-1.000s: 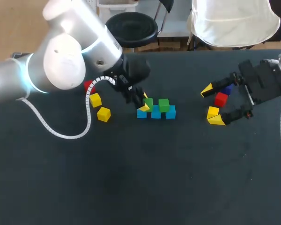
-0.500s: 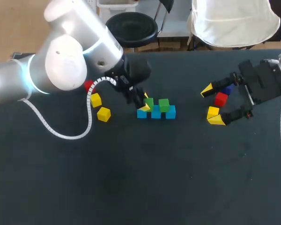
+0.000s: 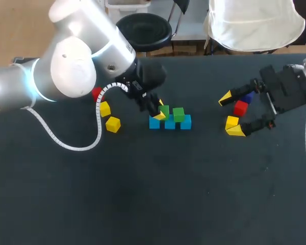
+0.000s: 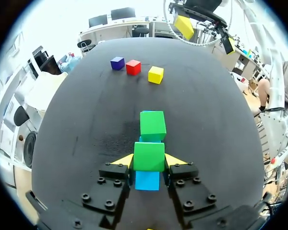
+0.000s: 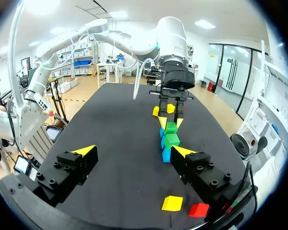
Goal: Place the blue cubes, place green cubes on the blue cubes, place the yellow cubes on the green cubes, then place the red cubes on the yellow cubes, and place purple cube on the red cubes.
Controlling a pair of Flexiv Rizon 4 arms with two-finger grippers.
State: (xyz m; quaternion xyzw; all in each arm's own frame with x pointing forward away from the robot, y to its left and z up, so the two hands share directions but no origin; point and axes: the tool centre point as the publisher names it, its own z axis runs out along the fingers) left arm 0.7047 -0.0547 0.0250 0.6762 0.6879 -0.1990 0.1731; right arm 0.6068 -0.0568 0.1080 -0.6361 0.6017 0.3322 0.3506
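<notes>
In the head view our left arm [image 3: 71, 71] comes in from the left edge. Its tool [image 3: 159, 110], just left of centre, is clamped on the held green cube [image 3: 164, 110], which rests on the row of three blue cubes [image 3: 170, 123]. The second green cube [image 3: 179, 114] sits on that row just to its right. Further left on the table [image 3: 153, 194] lie two loose yellow cubes [image 3: 112, 124] and the left red cube [image 3: 96, 93], partly hidden by the arm's cable. Near the right edge our right tool [image 3: 230, 114] gapes wide around the right red cube [image 3: 240, 107] and the right yellow cube [image 3: 231, 122], with the purple cube [image 3: 248, 96] just above them. In the left wrist view the yellow fingertips [image 4: 125, 160] press both sides of the held green cube. A blue cube lies right under it and the second green cube sits just ahead. In the right wrist view our own fingers stand wide apart. The right yellow cube and right red cube lie beside one finger, and the stack is ahead.
</notes>
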